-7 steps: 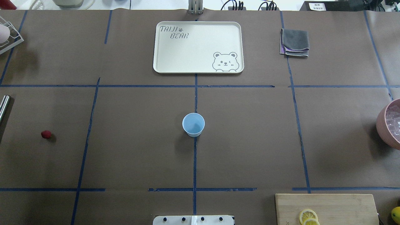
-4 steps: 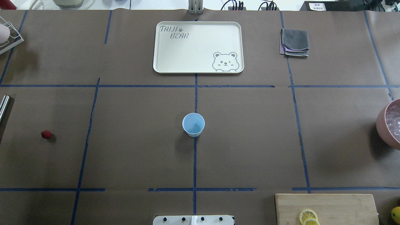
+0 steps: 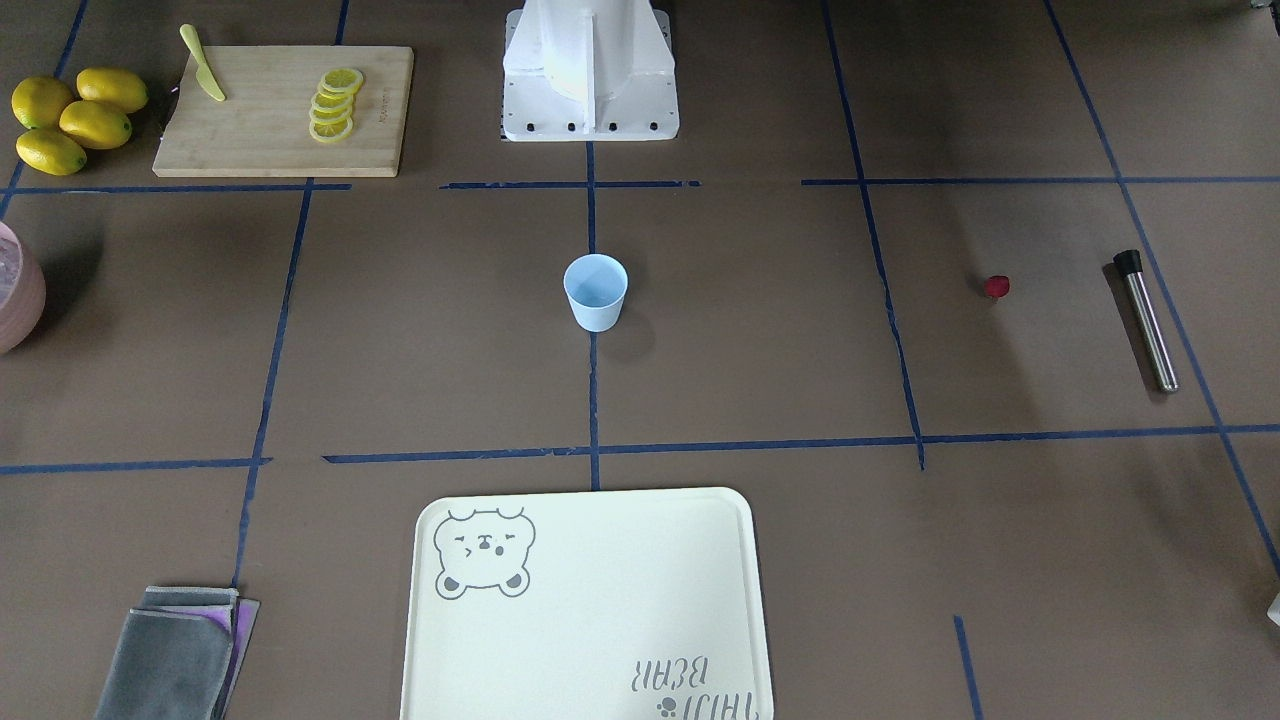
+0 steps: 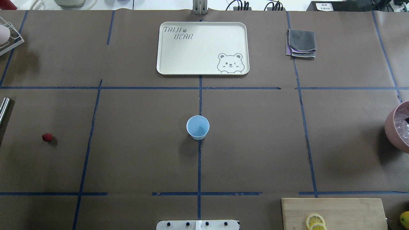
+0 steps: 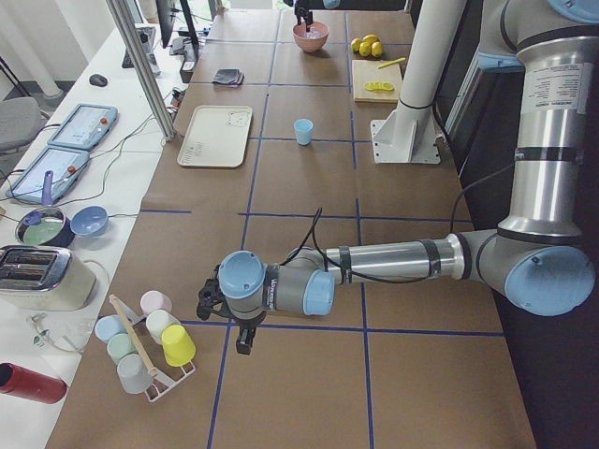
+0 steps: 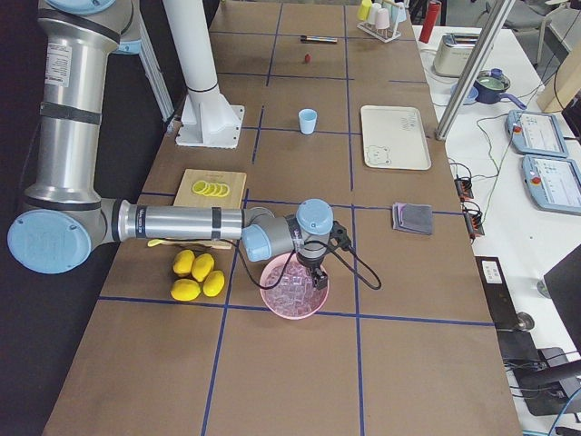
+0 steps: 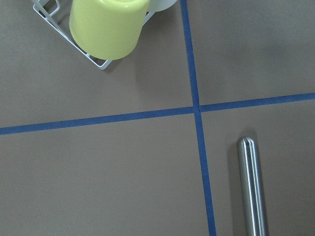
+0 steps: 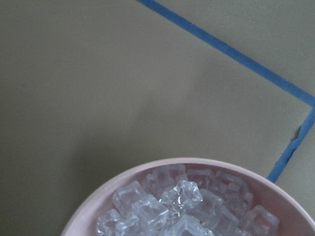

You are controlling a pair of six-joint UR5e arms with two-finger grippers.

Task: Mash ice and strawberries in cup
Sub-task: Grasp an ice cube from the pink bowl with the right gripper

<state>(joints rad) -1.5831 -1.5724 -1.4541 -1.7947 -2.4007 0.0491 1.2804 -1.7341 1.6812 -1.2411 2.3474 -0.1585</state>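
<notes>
The light-blue cup [image 4: 197, 127] stands upright and empty at the table's middle, also in the front view [image 3: 595, 290]. The small red strawberry [image 4: 47, 137] lies far to the left on the paper. The ice [image 8: 177, 206] fills a pink bowl [image 4: 391, 127] at the right edge. My right gripper [image 6: 318, 277] hangs over that bowl's ice, and it is open. My left gripper [image 5: 245, 339] hovers at the table's left end near a steel rod [image 7: 252, 187], and it is open. Neither wrist view shows fingers.
A cream bear tray [image 4: 166, 48] lies beyond the cup, with a folded grey cloth [image 4: 301, 43] to its right. A cutting board [image 4: 351, 210] with lemon slices and whole lemons [image 3: 70, 120] sit near the bowl. A rack of cups [image 5: 145, 346] stands at the left end.
A small dark tip now shows at the overhead view's right edge over the pink bowl's ice. Cup, strawberry and rod have not moved.
</notes>
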